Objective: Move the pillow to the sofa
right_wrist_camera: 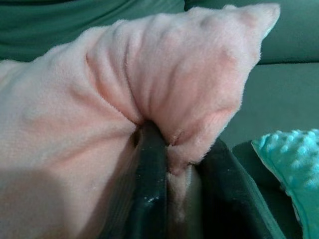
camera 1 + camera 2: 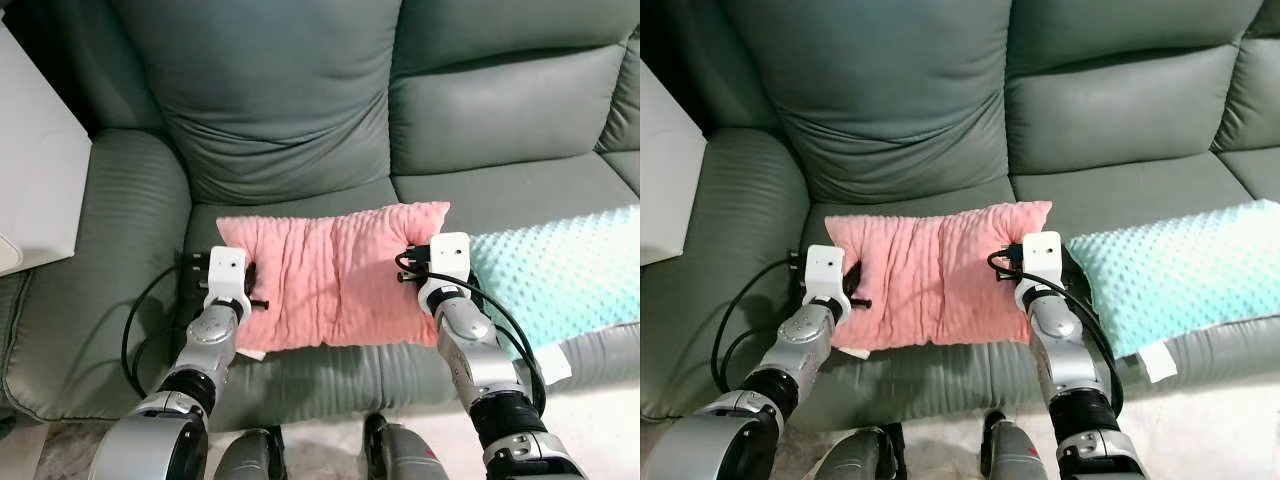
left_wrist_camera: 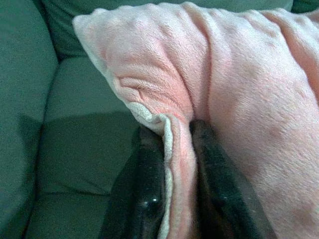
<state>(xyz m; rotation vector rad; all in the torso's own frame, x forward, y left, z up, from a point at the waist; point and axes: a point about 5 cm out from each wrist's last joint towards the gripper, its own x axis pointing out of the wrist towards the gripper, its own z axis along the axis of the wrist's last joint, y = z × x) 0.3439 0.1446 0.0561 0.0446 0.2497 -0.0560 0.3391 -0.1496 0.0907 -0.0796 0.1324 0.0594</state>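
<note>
While both arms are reaching forward over the seat, the left gripper (image 3: 174, 199) is pinching the left edge of the soft pink plush rectangular pillow (image 2: 335, 275), its two black fingers (image 3: 147, 189) closed on a fold of fabric and pale seam between them. The right gripper (image 1: 174, 199) is doing the same at the opposite end, its fingers (image 1: 149, 184) clamping a bunched corner of the plush. Between the two holds the pillow is bunching up, with creases running across its middle.

Seen from the head, the pillow is lying on the seat cushion of the grey-green leather sofa (image 2: 290, 110), in front of the backrest, with its near edge close to the front lip of the seat. Whether it is fully resting there or partly carried by the arms is hard to tell. Just beside it on the robot's right, a mint-green dotted fleece pillow (image 2: 560, 275) is lying across the next seat, close to the right wrist. A white cabinet side (image 2: 35, 185) is standing beyond the left armrest.

Judging by this, the carrying step is at its end and the placing is in hand. The next move is probably calling for both pairs of fingers to open together and for the arms to draw straight back, so the plush is not dragged toward the edge.
</note>
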